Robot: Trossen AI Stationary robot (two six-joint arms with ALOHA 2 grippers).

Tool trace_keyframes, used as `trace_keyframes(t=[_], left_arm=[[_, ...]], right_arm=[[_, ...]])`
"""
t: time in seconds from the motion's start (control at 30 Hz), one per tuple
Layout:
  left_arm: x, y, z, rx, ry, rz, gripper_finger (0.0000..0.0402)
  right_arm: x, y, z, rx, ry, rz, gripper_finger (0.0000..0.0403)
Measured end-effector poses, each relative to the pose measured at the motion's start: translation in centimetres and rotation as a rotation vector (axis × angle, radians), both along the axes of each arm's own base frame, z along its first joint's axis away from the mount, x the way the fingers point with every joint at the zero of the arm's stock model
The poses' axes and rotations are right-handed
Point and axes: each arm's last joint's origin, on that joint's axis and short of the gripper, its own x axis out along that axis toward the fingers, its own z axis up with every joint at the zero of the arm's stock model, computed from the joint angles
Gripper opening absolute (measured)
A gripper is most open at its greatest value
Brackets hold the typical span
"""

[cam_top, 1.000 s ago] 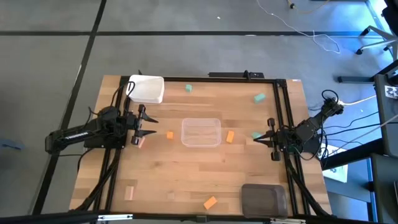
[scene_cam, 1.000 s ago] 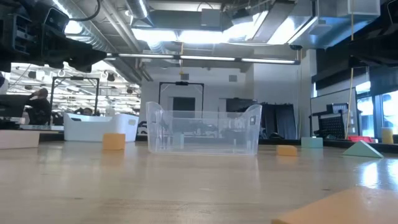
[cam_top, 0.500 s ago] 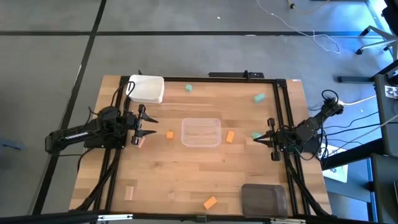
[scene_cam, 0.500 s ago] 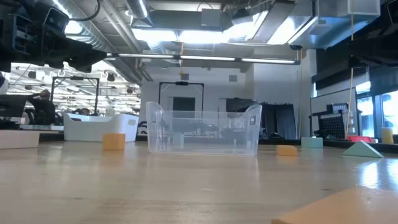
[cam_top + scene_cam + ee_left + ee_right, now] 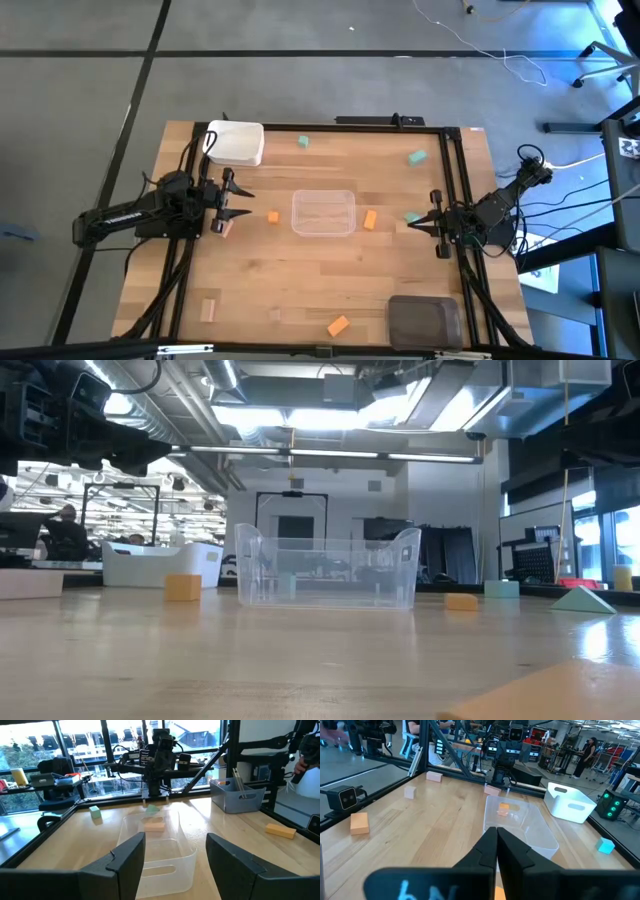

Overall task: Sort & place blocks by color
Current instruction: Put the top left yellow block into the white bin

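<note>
At the table's left side the left gripper hangs with its fingers spread apart and nothing between them, aimed toward the clear tub at the table's middle. A pale tan block lies just beside it, its long axis running toward the table's near edge.

Opposite, at the right side, the right gripper has its fingers pressed together, empty, also aimed at the clear tub. A teal block lies right by its tip.

Flanking the clear tub are two orange blocks: a small one on its left, too small to read its axis, and one on its right with its long axis running roughly far-to-near, slightly tilted. A third orange block lies near the front edge, turned diagonally, beside the dark grey tub. Two more teal blocks sit along the far side, one near the white tub and one farther right, lying slantwise. Another tan block rests at the front left, long axis far-to-near.
</note>
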Motion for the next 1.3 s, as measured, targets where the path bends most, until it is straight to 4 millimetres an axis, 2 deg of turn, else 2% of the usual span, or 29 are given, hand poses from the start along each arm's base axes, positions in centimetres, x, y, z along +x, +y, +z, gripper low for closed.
trace_keyframes(t=[0.3,0.47,0.53,0.63,0.8,0.9,1.13,1.3], left_arm=[[0.0,0.0,0.0,0.000,0.000,0.000,0.0202],[0.0,0.1,0.1,-0.004,-0.013,0.025,0.0202],[-0.1,0.3,0.5,-0.137,-0.011,0.104,0.0202],[-0.6,0.3,2.3,-0.282,-0.014,0.157,0.0202],[-1.8,0.0,6.9,-0.246,0.074,0.193,0.0202],[-2.0,0.0,9.8,-0.268,0.186,0.237,0.0202],[1.8,1.3,13.1,-0.352,0.679,0.283,0.0202],[5.1,2.3,13.2,-0.286,0.904,0.231,0.0202]], right_arm=[[0.0,0.0,0.0,0.224,0.014,-0.017,0.0014],[0.0,0.0,0.0,0.203,0.012,-0.016,0.0014],[0.0,0.0,0.0,0.180,0.011,-0.014,0.0014],[0.0,0.0,0.0,0.173,0.011,-0.014,0.0014],[0.0,0.0,0.0,0.173,0.011,-0.014,0.0014],[0.0,0.0,0.0,0.178,0.011,-0.014,0.0014],[0.0,0.0,0.0,0.176,0.012,-0.005,0.0014],[0.0,0.1,0.0,0.149,0.014,0.023,0.0014]])
